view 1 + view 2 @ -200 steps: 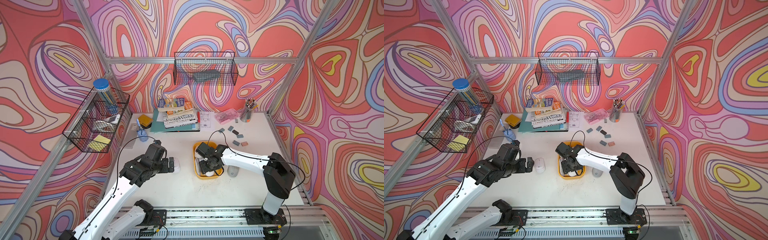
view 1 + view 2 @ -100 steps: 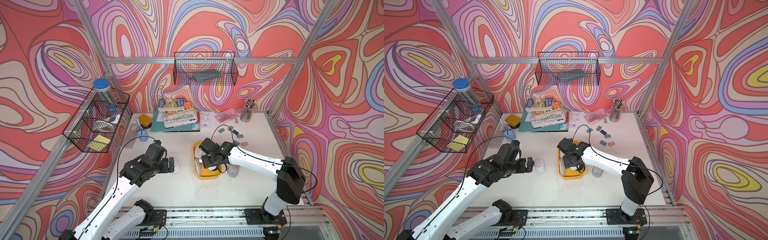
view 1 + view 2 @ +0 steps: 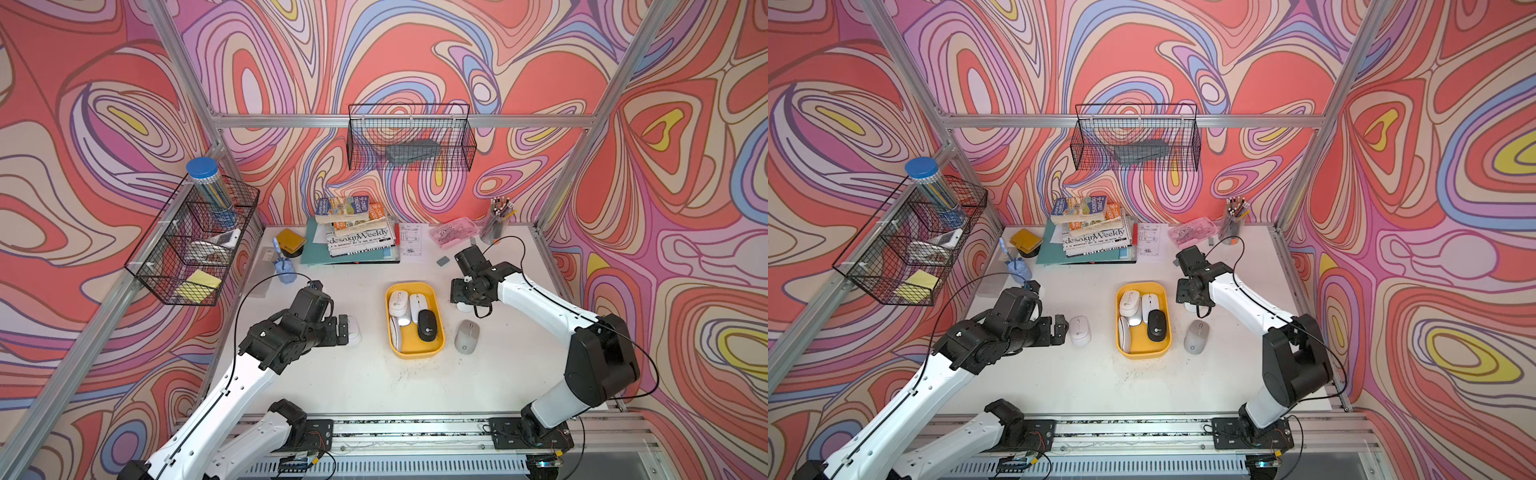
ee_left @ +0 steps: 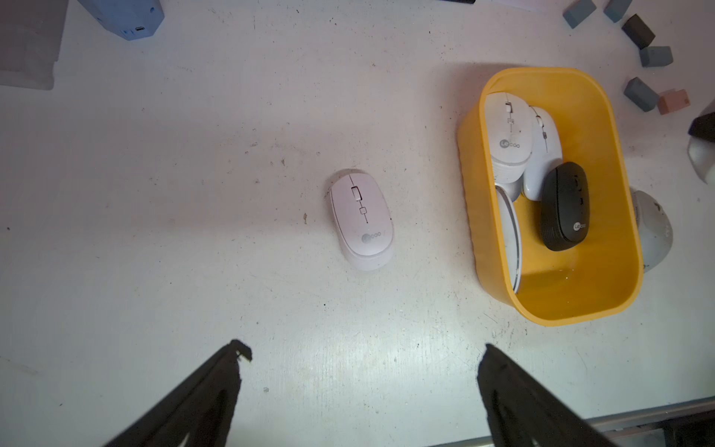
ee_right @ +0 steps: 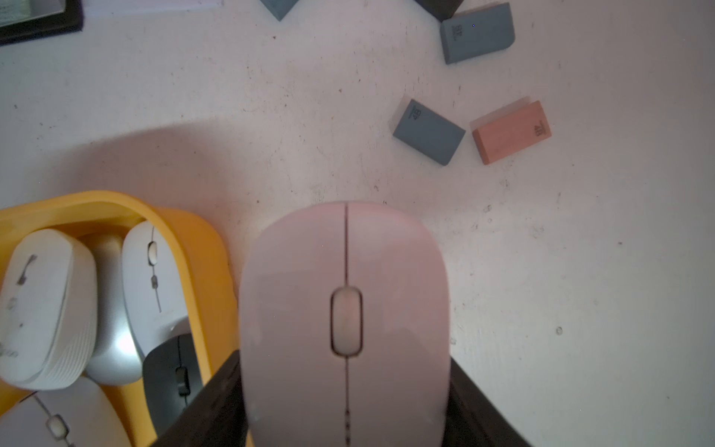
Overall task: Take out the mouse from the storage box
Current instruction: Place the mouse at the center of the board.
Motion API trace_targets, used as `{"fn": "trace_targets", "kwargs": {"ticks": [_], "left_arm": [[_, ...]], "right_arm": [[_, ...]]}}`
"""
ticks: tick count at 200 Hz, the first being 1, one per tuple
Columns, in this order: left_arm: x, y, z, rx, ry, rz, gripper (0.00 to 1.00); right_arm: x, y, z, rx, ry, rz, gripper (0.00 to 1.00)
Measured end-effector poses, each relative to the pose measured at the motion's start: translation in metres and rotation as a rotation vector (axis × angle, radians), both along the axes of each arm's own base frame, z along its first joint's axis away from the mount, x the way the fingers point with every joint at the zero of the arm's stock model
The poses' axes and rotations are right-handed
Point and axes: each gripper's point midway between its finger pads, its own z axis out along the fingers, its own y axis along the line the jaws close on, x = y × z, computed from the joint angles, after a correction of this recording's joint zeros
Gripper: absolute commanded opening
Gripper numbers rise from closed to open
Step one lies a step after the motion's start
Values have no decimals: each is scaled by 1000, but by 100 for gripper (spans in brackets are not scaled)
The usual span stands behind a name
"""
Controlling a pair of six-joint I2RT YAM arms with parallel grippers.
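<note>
Got pale mouse [image 5: 344,271] pinched across width in right gripper [image 5: 344,406], outside storage box [image 5: 216,271], just beside wall, long axis roughly parallel. Guessing straight down onto table [image 5: 580,271]. Left gripper [image 4: 363,356] wide, empty.

A robot lab cell staged as an office desk is shown: a table [image 3: 374,386] is enclosed by aluminium framing [image 3: 407,121] and swirl-printed walls [image 3: 415,50], with books [image 3: 353,212] and a pencil cup [image 3: 496,222] kept at its back.
</note>
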Motion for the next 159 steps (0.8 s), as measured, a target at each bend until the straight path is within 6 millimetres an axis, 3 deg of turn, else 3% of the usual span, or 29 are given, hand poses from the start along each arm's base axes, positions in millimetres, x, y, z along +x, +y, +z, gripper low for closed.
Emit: {"fn": "trace_targets", "kwargs": {"ticks": [38,57,88,119,159], "left_arm": [[0,-1,0,-4,2,-4,99],[0,-1,0,-4,2,-4,99],[0,-1,0,-4,3,-5,99],[0,-1,-1,-4,4,-5,99],[-1,-2,-1,-6,9,-11,99]], "right_arm": [[12,2,-60,-4,127,4,54],[13,4,-78,-3,164,10,54],[24,12,-79,18,154,22,58],[31,14,-80,19,145,30,77],[31,12,-77,1,126,37,85]]}}
